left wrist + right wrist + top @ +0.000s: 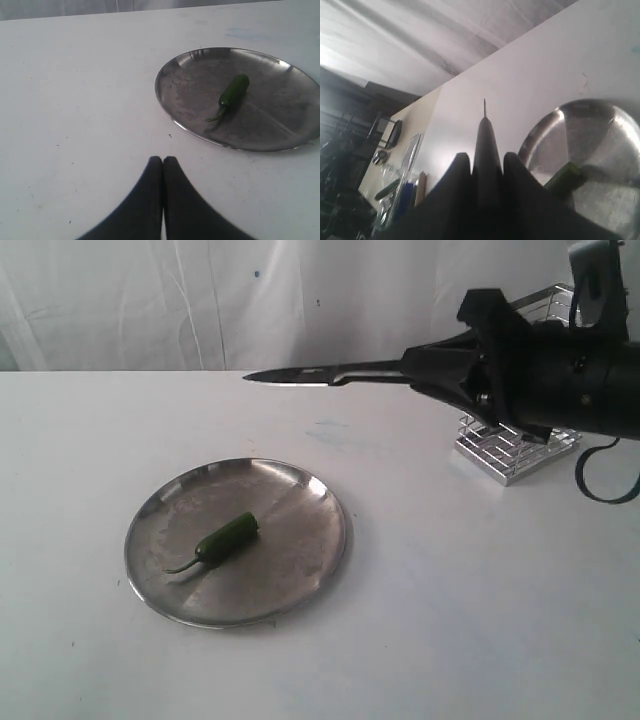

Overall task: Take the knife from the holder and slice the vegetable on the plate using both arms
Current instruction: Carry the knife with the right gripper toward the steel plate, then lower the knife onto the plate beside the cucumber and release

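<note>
Right, the white worktop [450,620] fills most of my exterior view. The biggest thing over it is the black right arm [580,380], which reaches in from 3 o'clock. Its hand [405,367] is clamped narrowly on the handle of the knife [320,374]. In the right wrist view I can see the two fingers [462,170] pressed against either side of the dark handle. Behind that arm, at about 2 o'clock on the worktop, stands the chrome wire holder [515,445], and the arm hides much of it. The plate [335,540] lies flat at about 9 o'clock from the middle of the worktop, well apart from the holder. Its steel surface is dull and scuffed. The knife is out of the holder and held roughly level, with the pointed blade aimed toward 9 o'clock. From where I watch, the tip sits at about the plate's 12 o'clock, and it touches neither the plate nor anything lying on it. The left hand [162,160] shows only in its own wrist view. Its fingers are pressed together with nothing between them, and the plate lies near it on the worktop. The vegetable [228,538], a small green chili, rests just left of the plate's centre. Its blunt end points to 2 o'clock and its thin curved stem trails toward 8 o'clock.
</note>
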Motion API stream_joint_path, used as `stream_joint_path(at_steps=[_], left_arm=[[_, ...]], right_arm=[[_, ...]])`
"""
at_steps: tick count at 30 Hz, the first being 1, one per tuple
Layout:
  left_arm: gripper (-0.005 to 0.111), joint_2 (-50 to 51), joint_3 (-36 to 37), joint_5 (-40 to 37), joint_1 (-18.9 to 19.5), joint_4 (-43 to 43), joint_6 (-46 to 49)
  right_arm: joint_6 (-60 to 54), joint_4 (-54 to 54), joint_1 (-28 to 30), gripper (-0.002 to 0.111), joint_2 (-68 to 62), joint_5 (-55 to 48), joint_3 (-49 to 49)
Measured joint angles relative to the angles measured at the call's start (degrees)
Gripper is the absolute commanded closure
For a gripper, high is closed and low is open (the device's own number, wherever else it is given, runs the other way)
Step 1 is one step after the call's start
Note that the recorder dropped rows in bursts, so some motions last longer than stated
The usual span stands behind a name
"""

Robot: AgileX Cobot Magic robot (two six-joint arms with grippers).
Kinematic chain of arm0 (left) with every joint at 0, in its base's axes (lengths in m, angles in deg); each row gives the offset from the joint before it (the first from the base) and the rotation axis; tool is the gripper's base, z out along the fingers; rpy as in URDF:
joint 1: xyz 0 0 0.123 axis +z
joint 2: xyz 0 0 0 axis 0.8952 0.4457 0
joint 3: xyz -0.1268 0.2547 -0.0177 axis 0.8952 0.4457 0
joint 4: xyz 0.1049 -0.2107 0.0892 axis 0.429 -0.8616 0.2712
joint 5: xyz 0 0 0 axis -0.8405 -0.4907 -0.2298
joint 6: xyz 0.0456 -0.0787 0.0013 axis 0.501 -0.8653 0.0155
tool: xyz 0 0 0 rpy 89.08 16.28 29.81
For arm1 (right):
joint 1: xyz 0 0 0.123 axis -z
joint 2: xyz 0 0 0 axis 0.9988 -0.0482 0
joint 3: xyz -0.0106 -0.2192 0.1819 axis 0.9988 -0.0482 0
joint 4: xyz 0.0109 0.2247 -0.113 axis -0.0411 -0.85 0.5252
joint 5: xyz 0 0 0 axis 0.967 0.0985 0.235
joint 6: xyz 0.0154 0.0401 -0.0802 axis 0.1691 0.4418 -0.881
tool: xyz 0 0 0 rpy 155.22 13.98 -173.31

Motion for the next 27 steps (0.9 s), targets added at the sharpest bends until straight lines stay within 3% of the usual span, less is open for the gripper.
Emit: stream_joint_path(at_steps=[7, 14, 27], left_arm=[[0.107, 0.0, 0.0, 0.0, 0.0, 0.0, 0.0], [0.107, 0.0, 0.0, 0.0, 0.0, 0.0, 0.0], [0.107, 0.0, 0.0, 0.0, 0.0, 0.0, 0.0]], right_arm=[[2.5, -0.4, 0.0, 0.108, -4.0, 5.4, 6.4], [2.8, -0.8, 0.0, 0.108, -20.3, -13.9, 15.0], [-12.3, -0.4, 0.0, 0.108, -25.5, -17.3, 0.3]])
